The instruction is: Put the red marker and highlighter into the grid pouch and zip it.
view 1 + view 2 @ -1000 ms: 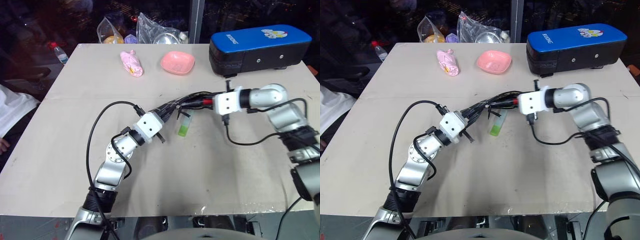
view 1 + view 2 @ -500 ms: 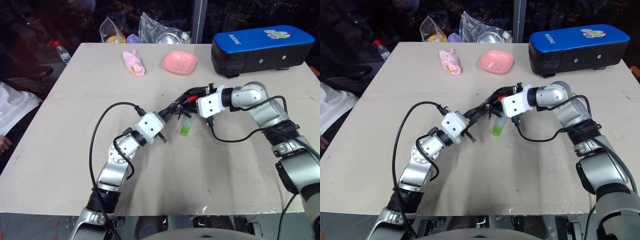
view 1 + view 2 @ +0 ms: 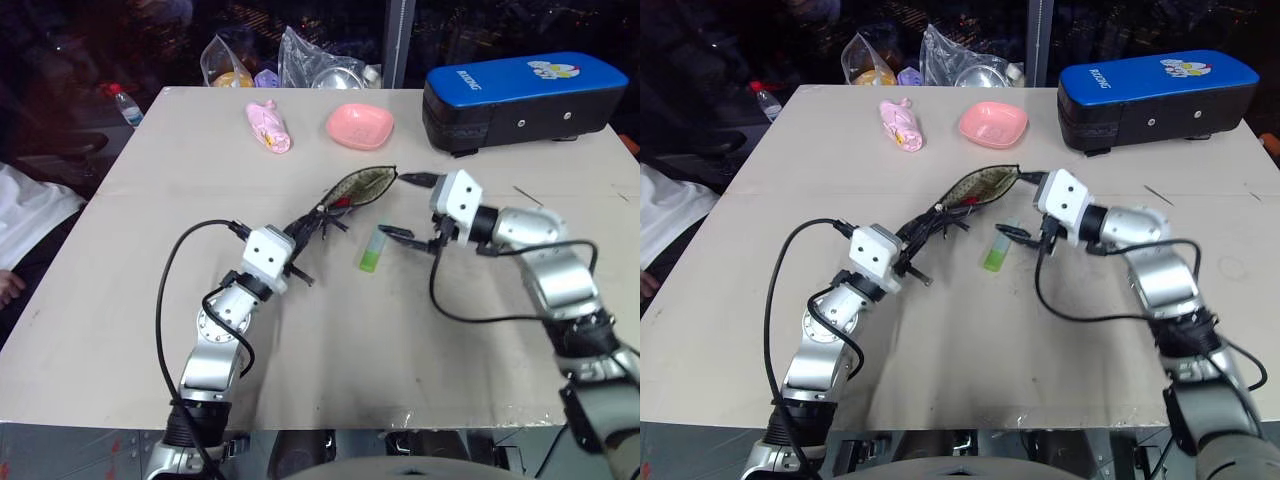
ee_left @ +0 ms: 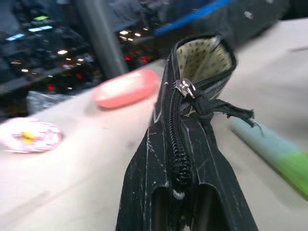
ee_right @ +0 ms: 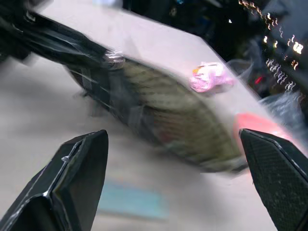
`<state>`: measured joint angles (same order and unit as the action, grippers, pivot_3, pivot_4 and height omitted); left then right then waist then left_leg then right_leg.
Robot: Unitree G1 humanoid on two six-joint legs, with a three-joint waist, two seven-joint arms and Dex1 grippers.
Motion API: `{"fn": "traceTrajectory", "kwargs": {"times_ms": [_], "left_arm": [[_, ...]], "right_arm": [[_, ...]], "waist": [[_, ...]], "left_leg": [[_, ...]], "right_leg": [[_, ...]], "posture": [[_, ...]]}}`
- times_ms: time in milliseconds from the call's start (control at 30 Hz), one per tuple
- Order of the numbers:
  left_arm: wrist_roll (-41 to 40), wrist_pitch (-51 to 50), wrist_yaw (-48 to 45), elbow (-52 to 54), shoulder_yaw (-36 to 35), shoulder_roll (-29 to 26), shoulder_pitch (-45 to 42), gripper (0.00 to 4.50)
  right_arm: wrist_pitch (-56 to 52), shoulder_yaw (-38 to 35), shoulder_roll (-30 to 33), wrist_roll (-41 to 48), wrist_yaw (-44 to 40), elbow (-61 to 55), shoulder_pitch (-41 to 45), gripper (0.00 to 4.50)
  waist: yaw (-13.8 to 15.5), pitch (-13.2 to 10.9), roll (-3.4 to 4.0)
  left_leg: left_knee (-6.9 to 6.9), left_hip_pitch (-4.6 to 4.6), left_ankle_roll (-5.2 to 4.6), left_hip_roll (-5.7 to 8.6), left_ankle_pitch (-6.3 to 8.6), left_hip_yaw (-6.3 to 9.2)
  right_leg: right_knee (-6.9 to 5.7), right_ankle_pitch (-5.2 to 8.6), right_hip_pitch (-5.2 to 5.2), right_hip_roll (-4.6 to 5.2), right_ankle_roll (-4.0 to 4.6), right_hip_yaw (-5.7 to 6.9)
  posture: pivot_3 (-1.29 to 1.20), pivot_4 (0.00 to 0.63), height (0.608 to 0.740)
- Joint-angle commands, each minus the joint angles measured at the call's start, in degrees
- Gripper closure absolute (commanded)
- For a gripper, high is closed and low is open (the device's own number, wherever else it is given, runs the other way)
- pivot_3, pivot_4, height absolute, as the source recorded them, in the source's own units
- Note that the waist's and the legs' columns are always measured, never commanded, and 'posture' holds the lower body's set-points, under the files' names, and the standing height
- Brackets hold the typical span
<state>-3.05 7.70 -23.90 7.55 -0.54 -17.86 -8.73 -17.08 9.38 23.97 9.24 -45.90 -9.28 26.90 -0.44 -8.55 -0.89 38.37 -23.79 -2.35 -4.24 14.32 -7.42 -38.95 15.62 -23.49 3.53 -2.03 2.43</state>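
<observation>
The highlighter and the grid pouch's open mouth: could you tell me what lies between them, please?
Bare tabletop; the left eye view shows nothing between the highlighter and the grid pouch.

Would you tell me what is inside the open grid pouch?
Through the grid pouch's mouth, a dotted lining and a bit of red, likely the red marker; the rest is covered by fabric.

Right fingers [image 3: 404,208] off marker, now spread.

Grid pouch [image 4: 192,159]: black cloth, dotted fabric lining, metal zip pull. Highlighter [image 3: 372,250]: translucent plastic. Worktop [image 3: 420,330]: matt beige, smooth.
</observation>
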Motion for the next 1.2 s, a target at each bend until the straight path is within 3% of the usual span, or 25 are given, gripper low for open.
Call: {"fn": "traceTrajectory", "kwargs": {"times_ms": [33, 267, 567, 867, 1000, 1133, 1167, 1200], "left_arm": [[-1.6, -0.3, 0.8, 1.8, -2.6, -1.0, -2.0, 4.5], [-1.7, -1.3, 1.0, 1.1, -3.9, -2.3, -3.9, 4.5], [-0.8, -2.2, 1.3, 1.9, -3.3, -2.2, -4.1, 4.5], [-0.5, -2.0, 0.8, 1.7, -2.7, -2.4, -4.3, 4.5], [-0.5, -1.9, 0.8, 1.5, -2.6, -2.5, -4.2, 4.5], [-0.4, -2.0, 1.0, 1.5, -2.5, -2.3, -4.3, 4.5], [-0.4, -1.9, 1.0, 1.4, -2.4, -2.3, -4.3, 4.5], [-0.3, -1.9, 1.0, 1.2, -2.3, -2.2, -4.3, 4.5]], "right_arm": [[-11.3, 0.9, -3.8, -0.1, 8.0, -5.1, -2.6, 0.09], [-25.6, 2.4, -15.1, -4.1, 23.5, -1.4, -1.0, 0.09], [-40.0, -0.7, -25.2, -4.1, 34.3, 3.6, 4.3, 0.09], [-47.2, 2.7, -24.1, -3.8, 33.4, 5.7, 6.3, 0.09], [-48.3, 3.7, -23.1, -3.3, 32.5, 4.6, 5.6, 1.26], [-48.9, 3.5, -22.5, -2.8, 32.2, 3.5, 5.3, 3.31], [-48.9, 3.6, -22.3, -2.7, 32.1, 3.4, 5.2, 3.55], [-48.7, 3.8, -21.8, -2.6, 31.6, 3.1, 5.2, 4.09]], "waist": [[-0.1, 0.0, 0.0], [-0.2, 0.0, 0.0], [-0.4, 0.0, -0.02], [-0.4, 0.1, -0.07], [-0.5, 0.1, -0.07], [-0.5, 0.1, -0.1], [-0.5, 0.1, -0.1], [-0.4, 0.1, -0.1]], "left_leg": [[0.01, -0.01, 0.0, 0.03, 0.0, -0.04], [0.01, -0.05, 0.0, 0.04, 0.0, -0.02], [-0.01, -0.05, 0.0, 0.04, 0.0, -0.02], [-0.04, -0.06, 0.0, 0.04, 0.0, -0.02], [-0.05, -0.06, 0.0, 0.04, 0.01, -0.02], [-0.05, -0.06, -0.01, 0.03, 0.01, -0.02], [-0.04, -0.06, -0.01, 0.04, 0.01, -0.02], [-0.04, -0.06, -0.01, 0.04, 0.01, -0.01]], "right_leg": [[0.01, 0.0, -0.01, 0.02, 0.0, -0.03], [0.04, 0.0, -0.03, -0.04, -0.01, -0.02], [0.06, 0.0, -0.04, -0.05, -0.01, -0.02], [0.08, 0.0, -0.05, -0.03, -0.01, -0.01], [0.09, 0.0, -0.04, -0.04, -0.01, -0.01], [0.09, 0.0, -0.04, -0.03, -0.01, -0.01], [0.08, 0.0, -0.04, -0.03, -0.01, -0.01], [0.08, 0.0, -0.04, -0.03, -0.01, -0.01]], "posture": [[0.0, 0.15, 0.74], [0.0, 0.15, 0.74], [0.0, 0.15, 0.74], [0.0, 0.15, 0.74], [0.0, 0.15, 0.74], [0.0, 0.15, 0.74], [0.0, 0.15, 0.74], [0.0, 0.15, 0.74]]}}
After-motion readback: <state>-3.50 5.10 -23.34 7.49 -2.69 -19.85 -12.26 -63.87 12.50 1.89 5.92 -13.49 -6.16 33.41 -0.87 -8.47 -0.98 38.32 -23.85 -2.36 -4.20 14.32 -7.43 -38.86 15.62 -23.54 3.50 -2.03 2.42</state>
